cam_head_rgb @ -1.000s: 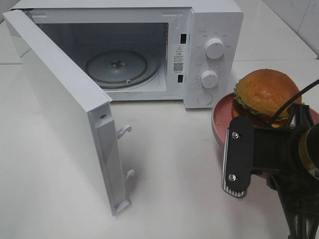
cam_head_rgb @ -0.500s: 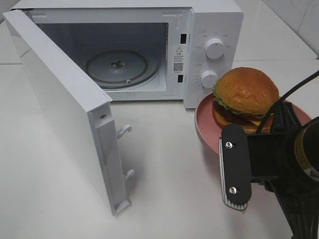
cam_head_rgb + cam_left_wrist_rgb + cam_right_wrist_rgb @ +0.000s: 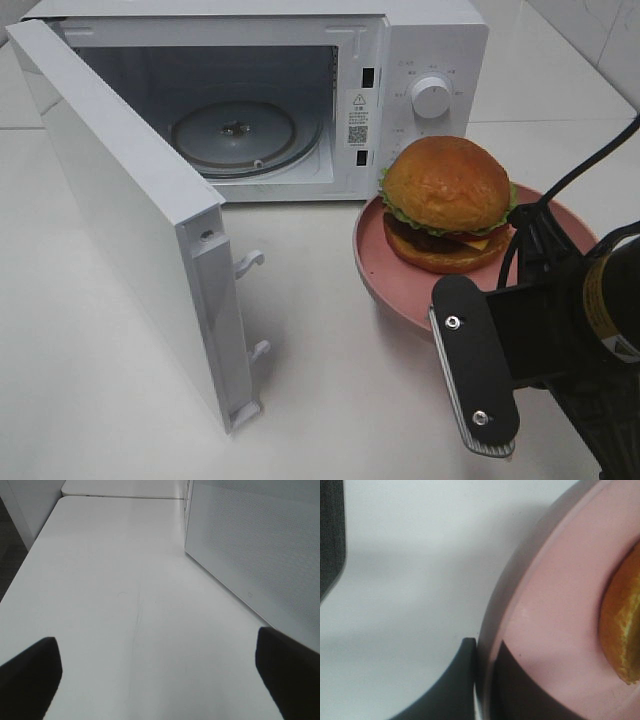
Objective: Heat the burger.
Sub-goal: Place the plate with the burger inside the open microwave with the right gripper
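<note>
obs. landmark = microwave [image 3: 430, 40], white, standing on the white surface [image 3: 330, 400].

- the microwave door [image 3: 120, 220] stands wide open on the left hinge and juts forward from the cabinet. the cavity is in full view, with the glass turntable [image 3: 235, 135] flat on its floor.
- the upper knob [image 3: 431, 97] shows on the control panel at the microwave's right end. the burger covers the lower part of that panel in the exterior view.
- the burger [image 3: 447, 205] sits upright on the pink plate [image 3: 400, 285], just in front of the control panel. it is outside the cavity, right of the door opening. the bun dome is up, the lettuce frill and dark patty show, and a yellow cheese corner is on the side facing away from the microwave.
- the burger sits on the half of the plate nearer the microwave. the bare pink area lies on the half away from it.
- the right pincer [image 3: 485, 680] is closed down on the plate rim at the edge farthest from the microwave. in the wrist view one dark finger [image 3: 462, 685] lies outside the rim and the other inside, with the rim pinched between them. an orange sliver of bun shows at the frame edge.
- i cannot tell whether the plate rests on the surface or hangs just clear of it.
- the left pincer [image 3: 160, 680] has its jaws spread wide and holds nothing. bare surface shows between the two dark tips, and a dotted white panel [image 3: 260, 540] of the microwave is beside it (door or side wall, cannot tell). it is out of the exterior view.
</note>
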Tool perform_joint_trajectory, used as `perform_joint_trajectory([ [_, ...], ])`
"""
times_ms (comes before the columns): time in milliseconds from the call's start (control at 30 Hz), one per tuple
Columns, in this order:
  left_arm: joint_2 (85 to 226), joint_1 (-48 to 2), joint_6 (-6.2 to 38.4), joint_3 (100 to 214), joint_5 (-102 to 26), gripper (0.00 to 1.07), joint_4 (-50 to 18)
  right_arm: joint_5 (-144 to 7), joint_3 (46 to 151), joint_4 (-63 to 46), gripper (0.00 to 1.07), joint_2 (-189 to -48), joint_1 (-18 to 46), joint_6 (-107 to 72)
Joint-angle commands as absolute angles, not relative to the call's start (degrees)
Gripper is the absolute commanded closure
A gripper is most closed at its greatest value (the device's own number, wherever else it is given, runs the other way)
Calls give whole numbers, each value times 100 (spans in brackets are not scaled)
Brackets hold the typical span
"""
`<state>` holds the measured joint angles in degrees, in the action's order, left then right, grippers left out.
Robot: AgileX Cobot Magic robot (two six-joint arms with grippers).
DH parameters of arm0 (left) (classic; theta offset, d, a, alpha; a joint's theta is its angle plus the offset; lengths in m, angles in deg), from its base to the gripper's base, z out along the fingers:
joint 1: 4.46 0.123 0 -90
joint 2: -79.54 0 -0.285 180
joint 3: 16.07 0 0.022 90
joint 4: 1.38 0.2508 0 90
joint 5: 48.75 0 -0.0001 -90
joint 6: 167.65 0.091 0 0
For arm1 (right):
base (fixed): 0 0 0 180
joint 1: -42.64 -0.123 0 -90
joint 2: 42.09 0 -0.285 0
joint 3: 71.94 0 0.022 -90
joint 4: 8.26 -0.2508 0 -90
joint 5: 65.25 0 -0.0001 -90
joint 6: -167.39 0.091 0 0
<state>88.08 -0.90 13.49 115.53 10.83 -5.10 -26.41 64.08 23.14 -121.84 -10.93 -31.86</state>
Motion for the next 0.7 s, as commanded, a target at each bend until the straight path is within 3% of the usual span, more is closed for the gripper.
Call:
perform_joint_trajectory([
  [33, 8790, -113, 1361, 11530, 1066, 9, -539, -2887, 6425, 2681, 107, -12132, -1127, -3576],
  [367, 8790, -113, 1361, 11530, 1066, 9, -539, -3019, 6425, 2732, 107, -12132, -1127, -3685],
  [700, 8790, -113, 1361, 11530, 1066, 9, -539, -3391, 6436, 2154, 107, -12132, -841, -5014],
])
